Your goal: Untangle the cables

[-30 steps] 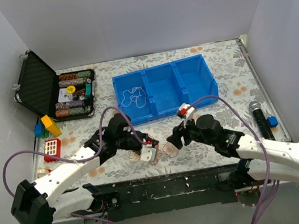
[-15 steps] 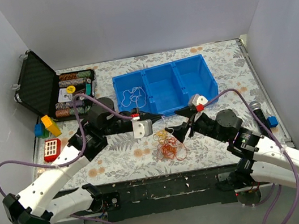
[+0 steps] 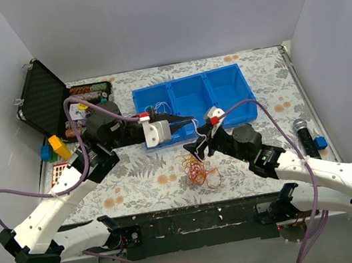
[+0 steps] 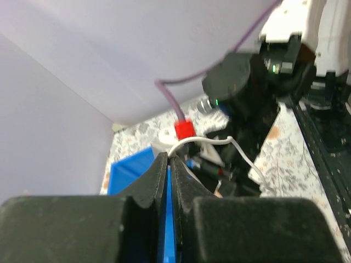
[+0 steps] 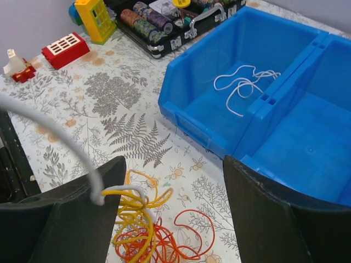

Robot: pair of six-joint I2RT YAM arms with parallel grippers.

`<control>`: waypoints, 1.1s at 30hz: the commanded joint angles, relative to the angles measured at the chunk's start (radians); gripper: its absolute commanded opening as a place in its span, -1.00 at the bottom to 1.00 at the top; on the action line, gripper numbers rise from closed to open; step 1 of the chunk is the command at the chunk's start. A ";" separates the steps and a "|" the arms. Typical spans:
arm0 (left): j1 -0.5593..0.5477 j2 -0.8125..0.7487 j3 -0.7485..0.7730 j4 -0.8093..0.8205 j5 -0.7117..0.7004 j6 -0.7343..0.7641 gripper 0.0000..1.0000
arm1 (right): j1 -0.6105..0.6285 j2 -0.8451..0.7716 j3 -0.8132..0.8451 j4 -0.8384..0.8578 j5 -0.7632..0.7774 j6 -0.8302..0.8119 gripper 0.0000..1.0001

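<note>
A tangle of orange-yellow and red cables (image 3: 199, 171) lies on the table in front of the blue bin. My left gripper (image 3: 187, 122) is shut on a white cable (image 3: 195, 136) and holds it up above the tangle; the cable runs down into the pile. The left wrist view shows the closed gripper (image 4: 169, 159) pinching the white cable (image 4: 241, 152). My right gripper (image 3: 197, 150) is open just above the tangle. In the right wrist view the right gripper (image 5: 174, 183) hangs over the tangle (image 5: 143, 231), and the white cable (image 5: 66, 141) rises past the left finger. Another white cable (image 5: 244, 82) lies in the bin.
The blue three-compartment bin (image 3: 246, 101) stands behind the tangle, also in the right wrist view (image 5: 203, 131). An open black case of chips (image 3: 85, 111), a yellow block (image 3: 59, 147) and a red toy (image 3: 61, 172) sit at the left. A microphone (image 3: 304, 137) lies at the right.
My left gripper has risen with the white cable, drawing it out of the pile. My right gripper has opened away from the pile and now hovers over it.
</note>
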 commanded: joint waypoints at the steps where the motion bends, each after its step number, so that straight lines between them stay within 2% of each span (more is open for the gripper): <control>1: -0.013 0.015 0.110 0.022 0.027 -0.097 -1.00 | -0.001 0.077 0.048 0.123 0.022 0.060 0.52; 6: -0.015 0.030 0.210 0.053 0.023 -0.153 -1.00 | -0.001 0.132 0.008 0.143 -0.024 0.103 0.34; 15: -0.016 0.102 0.452 0.244 -0.105 -0.136 -1.00 | -0.003 0.129 -0.225 0.173 -0.062 0.192 0.33; 21: -0.015 0.149 0.516 0.390 -0.181 -0.078 -1.00 | -0.003 0.157 -0.298 0.190 -0.073 0.237 0.34; 26: -0.015 0.165 0.474 0.497 -0.319 0.007 -1.00 | -0.001 0.157 -0.317 0.174 -0.090 0.255 0.31; 31: -0.008 0.175 0.324 0.629 -0.598 0.042 -1.00 | -0.003 0.063 -0.331 0.117 -0.074 0.250 0.28; 33: 0.021 0.170 0.237 0.681 -0.666 0.035 -1.00 | -0.003 0.020 -0.337 0.097 -0.065 0.247 0.27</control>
